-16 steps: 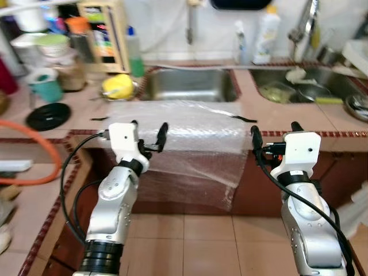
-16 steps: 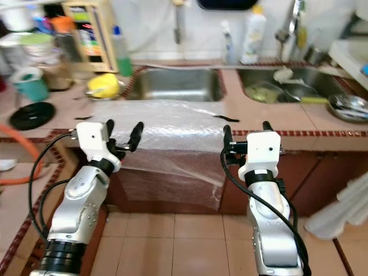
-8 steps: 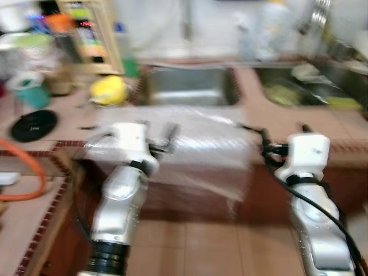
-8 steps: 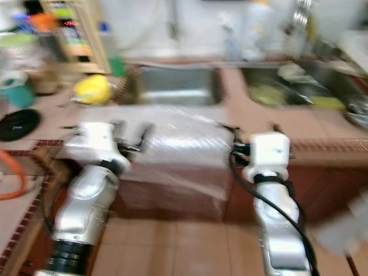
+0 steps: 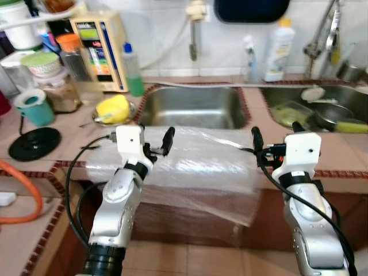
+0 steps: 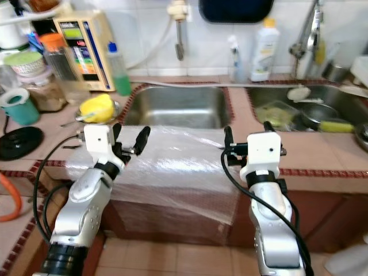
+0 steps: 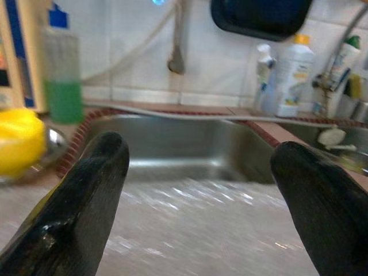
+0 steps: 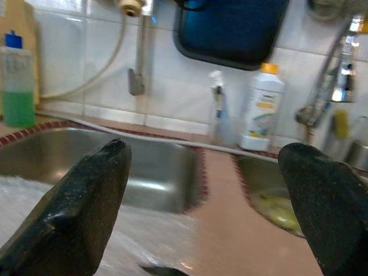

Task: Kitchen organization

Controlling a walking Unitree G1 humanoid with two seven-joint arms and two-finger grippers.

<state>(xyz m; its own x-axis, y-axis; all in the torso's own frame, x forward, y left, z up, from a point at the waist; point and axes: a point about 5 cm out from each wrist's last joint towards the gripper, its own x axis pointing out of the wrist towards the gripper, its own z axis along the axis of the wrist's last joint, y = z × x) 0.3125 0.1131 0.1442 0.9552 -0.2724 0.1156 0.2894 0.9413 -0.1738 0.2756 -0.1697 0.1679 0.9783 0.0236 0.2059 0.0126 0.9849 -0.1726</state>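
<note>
Hovering: both grippers are held raised in the lower half of the frame, over the front edge of the tiled surface (image 5: 345, 155), nothing carried.
Left gripper (image 5: 154, 137): fingers spread wide apart, poised above the near left part of the bubble wrap (image 5: 201, 172).
Right gripper (image 5: 275, 133): fingers likewise parted, empty, at the wrap's right edge.
Task's thing: the bubble wrap is judged the likely item; it is spread at centre frame in front of the left sink (image 5: 192, 106) and draped over the edge.
Slip risk: the sheet could be dragged off the edge if only one corner is pinched, since much of it already hangs down.
Tear risk: thin film may be bunched or torn if the fingers are closed on a single layer.
Snag risk: the left arm's black cable (image 5: 72, 190) could be caught on the surface edge.
Around, upper left: a yellow item (image 5: 113, 108), a green bottle (image 5: 133, 70), a teal cup (image 5: 31, 107) and a black lid (image 5: 33, 142) are seen.
Around, right: a white bottle (image 5: 278, 43) and a right sink (image 5: 322, 112) holding dishes.
In the way: nothing is seen between grippers and wrap.
</note>
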